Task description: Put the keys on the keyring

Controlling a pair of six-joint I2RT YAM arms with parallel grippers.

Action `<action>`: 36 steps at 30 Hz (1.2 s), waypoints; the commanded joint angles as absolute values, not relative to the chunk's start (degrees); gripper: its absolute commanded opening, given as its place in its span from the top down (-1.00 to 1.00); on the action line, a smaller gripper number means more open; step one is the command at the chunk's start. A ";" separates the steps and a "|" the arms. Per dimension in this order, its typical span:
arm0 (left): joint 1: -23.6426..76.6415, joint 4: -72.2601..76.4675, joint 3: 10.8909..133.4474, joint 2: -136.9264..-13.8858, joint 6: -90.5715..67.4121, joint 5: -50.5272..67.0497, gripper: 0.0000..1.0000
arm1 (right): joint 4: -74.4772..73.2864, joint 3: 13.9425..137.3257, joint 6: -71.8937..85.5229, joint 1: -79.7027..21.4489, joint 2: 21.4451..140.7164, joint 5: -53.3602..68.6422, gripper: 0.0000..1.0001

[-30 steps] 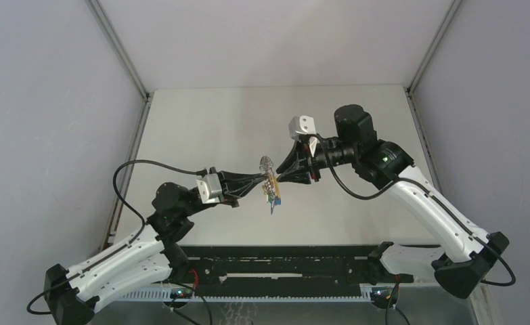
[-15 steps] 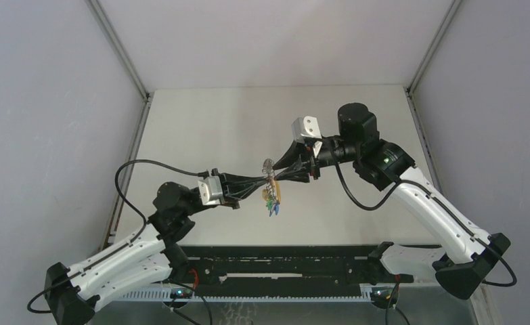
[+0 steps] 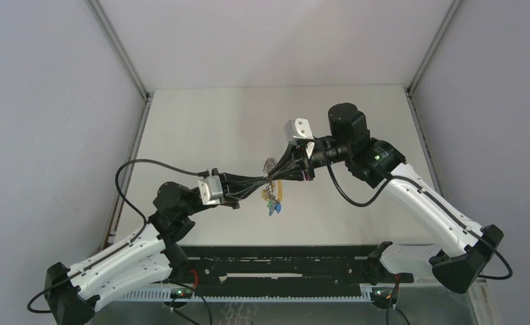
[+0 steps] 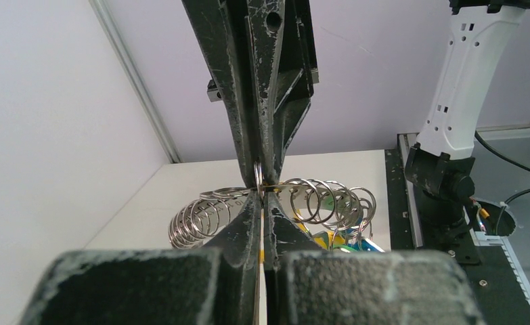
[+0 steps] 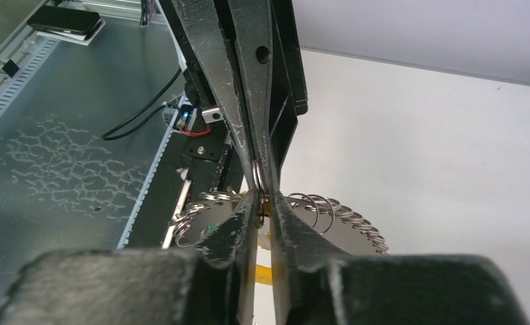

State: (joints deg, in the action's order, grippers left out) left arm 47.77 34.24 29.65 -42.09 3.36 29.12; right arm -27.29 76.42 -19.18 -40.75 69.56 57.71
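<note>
Silver wire loops fan out to either side of my left tool (image 4: 260,202), which is clamped fully closed on the ring (image 4: 201,220). A yellow sliver of its band shows in the seam between my fingers. My right tool (image 5: 262,200) meets it nose to nose, narrowed to a thin slit with its tips at 1 of the loops. I cannot tell whether it truly grips that loop. The ring hangs in the air at the tips of the 2 tools, off the tabletop (image 3: 214,128). The keys (image 3: 273,205) dangle in a bunch just below those tips, green and blue heads lowest.

The risks I see come from how tightly everything meets. If my right tool pulls or twists while my left stays clamped, the band could kink or the loop could spring out of the pinch. If either tool loosens, the weight of the keys would drag the ring down and it might drop to the tabletop. The loops crowd both sets of tips, so a finger could snag 1 it was not aiming for.

Behind my left tool trails a black cable (image 3: 137,164). Past my right tool stands the white right arm (image 4: 455,88), with a black rail (image 3: 282,265) along the near edge. Nothing lies between the 2 tools but the ring, and each tool's camera sees the pinch point.
</note>
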 commanded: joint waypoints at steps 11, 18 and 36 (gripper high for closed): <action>48.03 18.65 34.60 -38.55 7.10 25.35 0.40 | -42.19 82.26 -28.82 -42.33 68.27 46.61 1.00; 48.03 11.40 37.10 -39.03 7.92 25.03 0.30 | -54.14 90.00 -34.19 -49.06 72.05 31.33 1.00; 48.08 11.90 39.43 -43.67 7.48 31.42 0.41 | -61.73 98.88 -36.64 -58.55 78.89 15.73 1.00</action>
